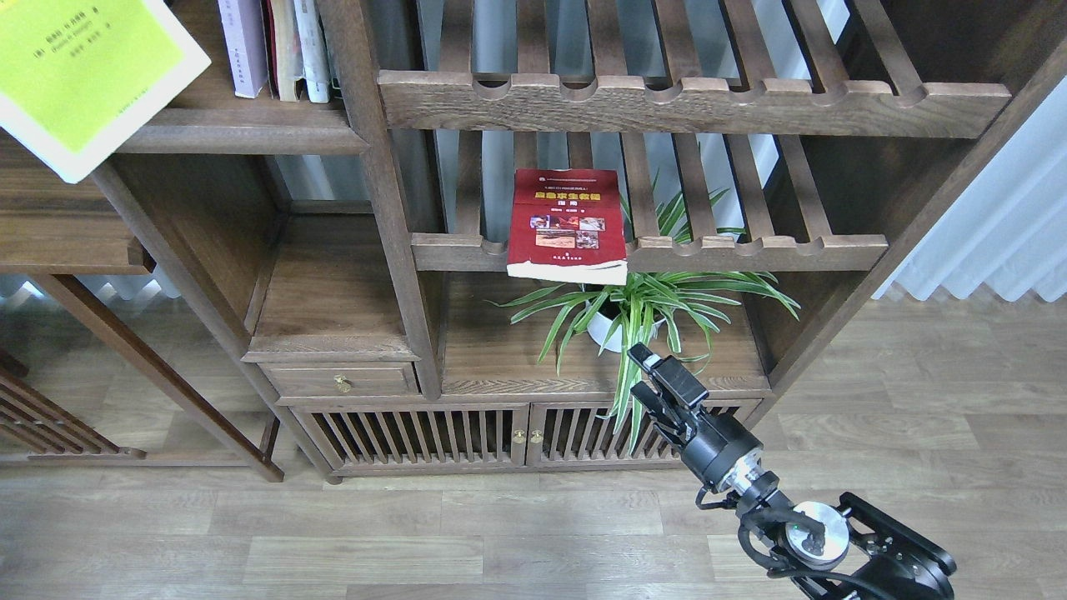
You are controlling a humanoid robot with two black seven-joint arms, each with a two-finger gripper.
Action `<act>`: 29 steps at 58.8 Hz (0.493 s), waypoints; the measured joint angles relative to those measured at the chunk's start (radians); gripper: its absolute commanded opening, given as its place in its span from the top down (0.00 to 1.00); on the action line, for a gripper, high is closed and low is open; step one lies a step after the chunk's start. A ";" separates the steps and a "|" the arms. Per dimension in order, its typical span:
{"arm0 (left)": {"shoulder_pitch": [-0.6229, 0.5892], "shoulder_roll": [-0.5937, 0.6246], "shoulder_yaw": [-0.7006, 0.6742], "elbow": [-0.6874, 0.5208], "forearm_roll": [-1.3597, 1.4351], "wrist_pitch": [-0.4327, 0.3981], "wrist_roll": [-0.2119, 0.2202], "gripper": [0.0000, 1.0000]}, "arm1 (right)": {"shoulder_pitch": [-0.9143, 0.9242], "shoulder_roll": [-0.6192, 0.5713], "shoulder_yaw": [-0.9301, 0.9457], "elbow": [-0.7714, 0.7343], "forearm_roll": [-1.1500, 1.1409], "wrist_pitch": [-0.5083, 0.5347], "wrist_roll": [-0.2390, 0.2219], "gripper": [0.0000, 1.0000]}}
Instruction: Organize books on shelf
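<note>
A yellow-green book point(87, 71) hangs tilted at the top left, its lower corner overlapping the front edge of the solid dark-brown shelf point(250, 137). Whatever holds it is out of view, and so is my left gripper. On that shelf a pale lavender book point(243, 46) stands upright beside other books. The dark red book point(568, 223) lies flat on a slatted rack in the middle, its near end sticking out over the rail. My right gripper point(643, 375) sits low, below the red book and in front of the plant, open and holding nothing.
A potted spider plant point(633, 312) stands on the board under the red book. Slatted racks with scalloped rails point(692, 104) fill the upper right. A drawer point(342, 381) and slatted cabinet doors point(467, 433) sit below. Wood floor lies in front.
</note>
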 measured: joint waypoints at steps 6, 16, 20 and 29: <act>-0.050 0.014 0.015 0.031 0.016 0.000 0.001 0.99 | 0.005 0.000 0.000 0.000 0.000 0.000 0.000 0.01; -0.172 0.014 0.109 0.071 0.036 0.000 0.000 0.99 | 0.015 0.000 0.000 0.000 0.000 0.000 0.000 0.01; -0.221 0.009 0.145 0.088 0.045 0.000 -0.001 0.99 | 0.019 0.001 0.000 0.000 0.000 0.000 0.000 0.01; -0.304 -0.027 0.210 0.123 0.077 0.000 -0.002 1.00 | 0.023 0.003 0.000 0.000 0.001 0.000 0.000 0.01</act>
